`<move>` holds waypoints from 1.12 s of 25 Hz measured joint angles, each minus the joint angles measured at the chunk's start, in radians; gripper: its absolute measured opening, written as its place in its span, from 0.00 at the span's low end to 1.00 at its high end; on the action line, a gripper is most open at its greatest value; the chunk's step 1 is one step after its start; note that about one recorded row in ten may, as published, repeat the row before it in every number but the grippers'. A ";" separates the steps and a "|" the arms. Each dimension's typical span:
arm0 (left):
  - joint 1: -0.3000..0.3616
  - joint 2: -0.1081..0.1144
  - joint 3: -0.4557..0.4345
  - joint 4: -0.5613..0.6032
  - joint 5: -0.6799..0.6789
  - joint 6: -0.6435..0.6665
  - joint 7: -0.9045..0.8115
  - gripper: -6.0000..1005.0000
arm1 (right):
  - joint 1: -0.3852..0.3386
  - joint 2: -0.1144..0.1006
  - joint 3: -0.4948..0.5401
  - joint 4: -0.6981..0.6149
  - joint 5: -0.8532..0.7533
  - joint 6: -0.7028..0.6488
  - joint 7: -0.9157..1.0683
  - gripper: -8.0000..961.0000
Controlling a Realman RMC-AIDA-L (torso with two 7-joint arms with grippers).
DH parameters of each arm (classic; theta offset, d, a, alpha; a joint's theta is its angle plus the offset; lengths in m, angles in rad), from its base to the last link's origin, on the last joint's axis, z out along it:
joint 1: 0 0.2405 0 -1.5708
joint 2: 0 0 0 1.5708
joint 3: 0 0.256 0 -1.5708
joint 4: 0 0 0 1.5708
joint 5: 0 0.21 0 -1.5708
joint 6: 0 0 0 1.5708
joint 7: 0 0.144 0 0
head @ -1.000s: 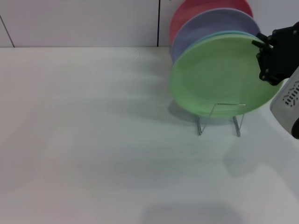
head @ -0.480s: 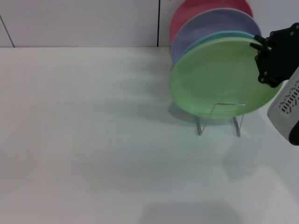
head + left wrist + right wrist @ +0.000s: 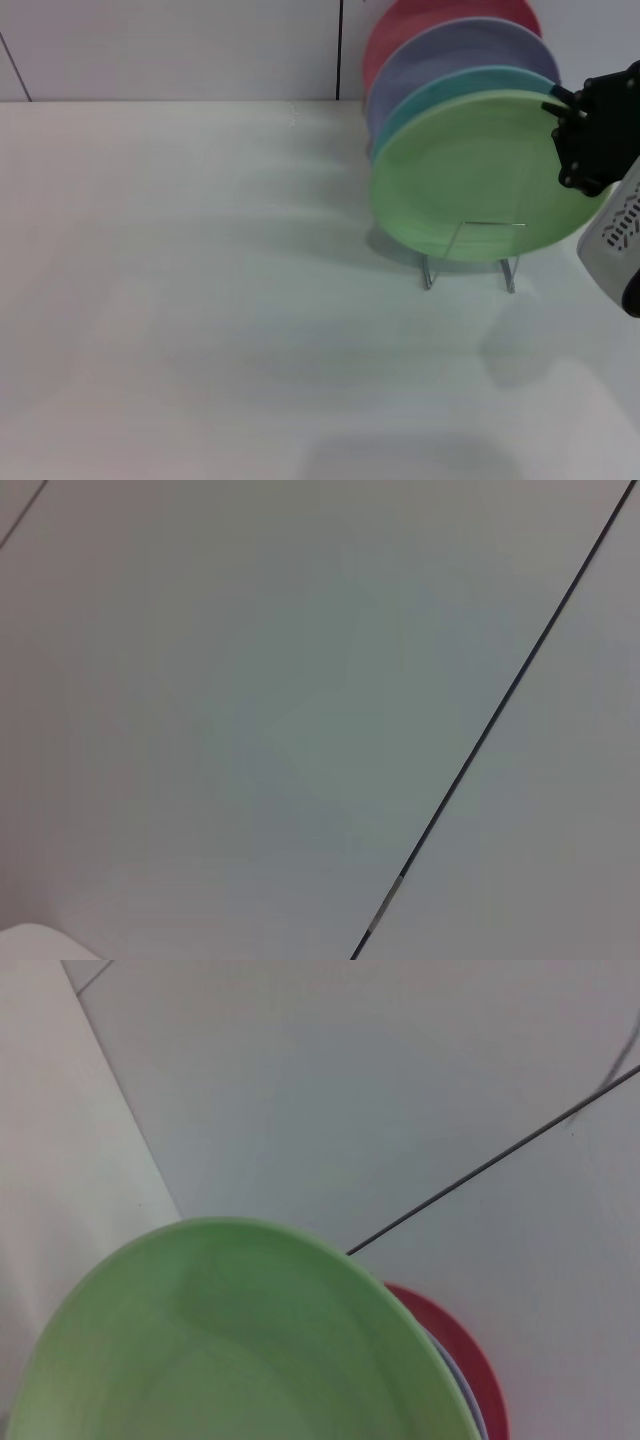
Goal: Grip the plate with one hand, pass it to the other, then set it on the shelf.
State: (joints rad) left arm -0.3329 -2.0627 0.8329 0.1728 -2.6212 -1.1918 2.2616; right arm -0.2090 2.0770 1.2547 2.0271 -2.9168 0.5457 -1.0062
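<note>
The right gripper (image 3: 572, 140) is at the right edge of the light-green plate (image 3: 470, 175), its black fingers clamped on the rim. The plate is held nearly upright at the front of the wire rack (image 3: 470, 258), with the turquoise plate (image 3: 440, 95) behind it; a lavender plate (image 3: 450, 55) and a red plate (image 3: 420, 20) stand further back. The rack sits on the white table (image 3: 200, 300). The left gripper is out of sight.
</note>
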 joint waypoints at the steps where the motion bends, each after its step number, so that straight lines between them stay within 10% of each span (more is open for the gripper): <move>1: 0.001 0.000 0.000 0.002 0.000 0.000 -0.002 0.49 | 0.000 0.000 0.001 -0.001 0.000 0.000 0.002 0.04; 12: 0.005 0.001 0.000 0.008 0.001 -0.003 -0.006 0.49 | 0.003 0.005 0.024 -0.015 -0.001 0.015 0.014 0.04; 28: 0.010 0.001 0.000 0.019 0.001 -0.005 -0.014 0.49 | 0.010 0.003 0.033 -0.017 0.027 -0.005 0.030 0.32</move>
State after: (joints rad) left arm -0.3232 -2.0616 0.8329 0.1917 -2.6200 -1.1965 2.2480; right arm -0.1988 2.0804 1.2873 2.0100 -2.8897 0.5405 -0.9766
